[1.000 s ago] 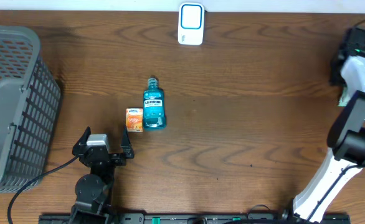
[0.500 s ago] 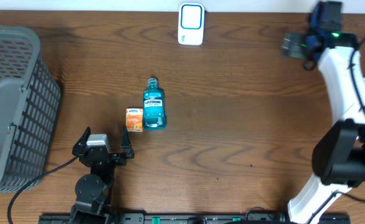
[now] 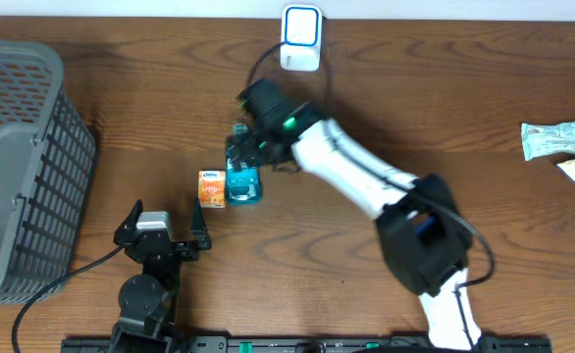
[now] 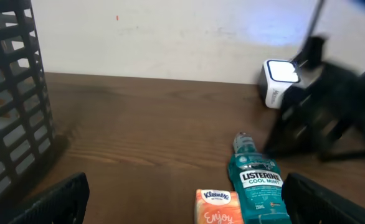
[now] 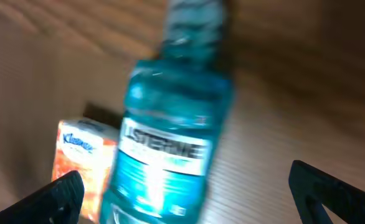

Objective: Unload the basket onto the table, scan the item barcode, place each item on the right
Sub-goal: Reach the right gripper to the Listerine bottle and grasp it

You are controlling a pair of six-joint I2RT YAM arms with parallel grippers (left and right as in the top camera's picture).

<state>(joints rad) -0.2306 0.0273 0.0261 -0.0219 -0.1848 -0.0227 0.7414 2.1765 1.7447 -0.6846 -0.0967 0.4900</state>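
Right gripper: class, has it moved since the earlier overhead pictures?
Yes. The right gripper swung leftward, from far right of the white scanner to just left of it, over the mouthwash bottle.

The right arm [image 3: 351, 175] has long white shells set between bulky black joint housings [image 3: 420, 235]. A small green light [image 3: 289, 124] glows on its dark wrist, just beside the Listerine bottle [image 3: 243, 184]. A thin black cable [image 3: 256, 67] curves off that wrist beyond the bottle. The left arm [image 3: 145, 289], on the bottle's near side, is black all over, with a silver-grey block [image 3: 153, 226] on top and a black cord [image 3: 57, 282]. The fingers [image 4: 61, 199] of the left gripper [image 3: 165, 230] and those of the right gripper [image 5: 185, 171] are matte black wedges.
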